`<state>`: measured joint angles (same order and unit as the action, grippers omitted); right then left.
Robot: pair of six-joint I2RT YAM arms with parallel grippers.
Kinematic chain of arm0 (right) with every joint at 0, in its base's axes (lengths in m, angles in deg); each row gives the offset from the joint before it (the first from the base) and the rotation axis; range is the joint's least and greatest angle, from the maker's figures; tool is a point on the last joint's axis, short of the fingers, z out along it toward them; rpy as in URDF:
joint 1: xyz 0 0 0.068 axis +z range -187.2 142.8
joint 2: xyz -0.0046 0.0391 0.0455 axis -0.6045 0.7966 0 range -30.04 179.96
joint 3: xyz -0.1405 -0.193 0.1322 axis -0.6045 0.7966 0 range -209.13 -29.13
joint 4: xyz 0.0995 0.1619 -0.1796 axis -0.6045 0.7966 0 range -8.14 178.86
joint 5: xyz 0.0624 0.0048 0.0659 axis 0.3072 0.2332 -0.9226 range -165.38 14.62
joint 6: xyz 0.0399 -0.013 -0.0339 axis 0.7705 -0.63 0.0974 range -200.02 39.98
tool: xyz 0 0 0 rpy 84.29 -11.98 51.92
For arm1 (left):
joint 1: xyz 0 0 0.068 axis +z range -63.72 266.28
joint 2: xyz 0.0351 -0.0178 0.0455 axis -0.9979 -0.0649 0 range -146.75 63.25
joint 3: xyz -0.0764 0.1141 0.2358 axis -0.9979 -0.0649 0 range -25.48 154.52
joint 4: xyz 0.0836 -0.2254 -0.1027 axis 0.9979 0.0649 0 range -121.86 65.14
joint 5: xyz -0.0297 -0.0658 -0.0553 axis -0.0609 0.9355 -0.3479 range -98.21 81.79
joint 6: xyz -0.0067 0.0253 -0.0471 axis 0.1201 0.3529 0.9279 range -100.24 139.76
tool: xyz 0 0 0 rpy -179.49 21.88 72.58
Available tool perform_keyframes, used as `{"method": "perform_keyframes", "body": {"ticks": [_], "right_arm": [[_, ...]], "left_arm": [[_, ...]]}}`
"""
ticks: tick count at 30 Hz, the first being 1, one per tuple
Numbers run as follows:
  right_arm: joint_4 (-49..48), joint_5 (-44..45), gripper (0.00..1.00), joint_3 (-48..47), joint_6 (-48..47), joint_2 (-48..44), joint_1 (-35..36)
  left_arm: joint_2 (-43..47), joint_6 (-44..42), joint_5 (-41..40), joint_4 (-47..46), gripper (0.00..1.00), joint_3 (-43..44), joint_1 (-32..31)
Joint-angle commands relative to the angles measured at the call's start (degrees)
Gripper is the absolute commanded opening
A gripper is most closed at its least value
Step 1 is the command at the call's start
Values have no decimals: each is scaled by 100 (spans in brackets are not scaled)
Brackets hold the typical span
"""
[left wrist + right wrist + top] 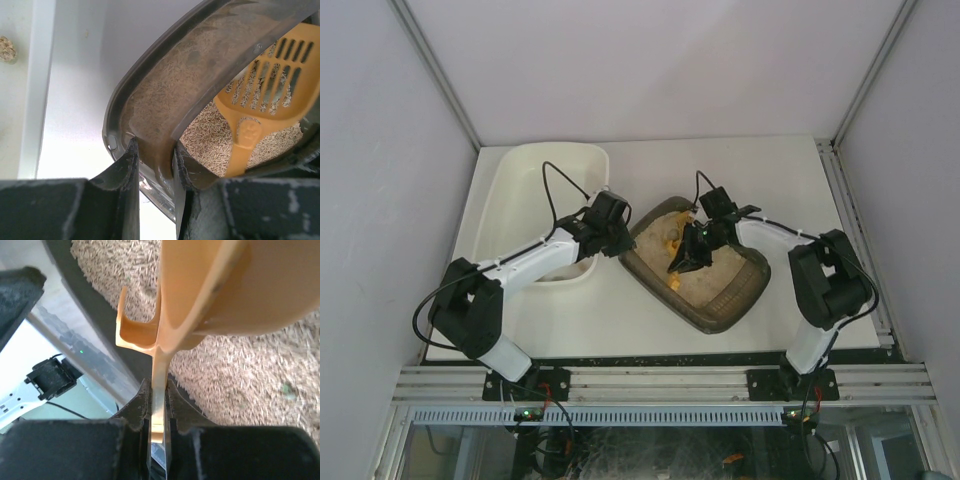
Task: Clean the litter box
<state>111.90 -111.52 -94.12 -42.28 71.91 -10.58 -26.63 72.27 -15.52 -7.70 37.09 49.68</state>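
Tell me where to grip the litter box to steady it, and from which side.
Take the litter box by its thin upright wall at the left rim, one finger inside, one outside, coming from outside, as the left gripper does. The scoop in the right gripper is over the litter.

The white desk (pixel 760 170) carries a white tub (pixel 535 190) at its far left and the litter box (pixel 712 322), skewed, just beside it.

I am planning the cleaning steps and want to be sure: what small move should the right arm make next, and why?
Probably tip the orange scoop down into the litter for a short pass. The right gripper is shut on its handle, the left gripper clamps the litter box rim, and the slotted head looks empty.
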Motion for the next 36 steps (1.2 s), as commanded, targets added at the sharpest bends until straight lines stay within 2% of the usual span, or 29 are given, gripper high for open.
{"method": "perform_keyframes", "body": {"ticks": [1,7,11,13,15,17,20,24,26,28,31,34,36], "right_arm": [[-330,-322,0,414,178,-872,-85],[-391,-376,0,1006,129,-1623,-202],[-901,-715,0,1607,281,-2060,-323],[-1219,-893,0,1887,384,-2252,-347],[-1580,-1049,0,2150,509,-2457,-352],[-1933,-1190,0,2391,639,-2669,-345],[-2150,-1277,0,2612,570,-3028,-322],[-2313,-1259,0,2927,477,-3473,-287],[-2636,-1251,0,3258,631,-3676,-332],[-2994,-1094,0,3566,792,-3875,-334],[-3273,-1064,0,3744,865,-3975,-130],[-3543,-1233,0,3910,985,-4160,-334],[-3673,-1003,0,4130,943,-4451,-375]], "left_arm": [[206,396,638,-496,0,-113,1],[189,365,551,-529,0,-100,120],[229,323,449,-575,0,-140,165],[194,298,426,-571,3,-117,183],[153,294,388,-554,14,-96,188],[96,284,348,-555,32,-80,188],[23,232,288,-546,55,-31,188],[-210,9,581,-592,65,153,220],[-343,-94,810,-512,74,323,325],[-369,-166,885,-479,98,424,439],[-291,-322,796,-448,100,514,552],[-165,-415,769,-552,100,445,621],[-75,-456,742,-665,100,344,644]]}}
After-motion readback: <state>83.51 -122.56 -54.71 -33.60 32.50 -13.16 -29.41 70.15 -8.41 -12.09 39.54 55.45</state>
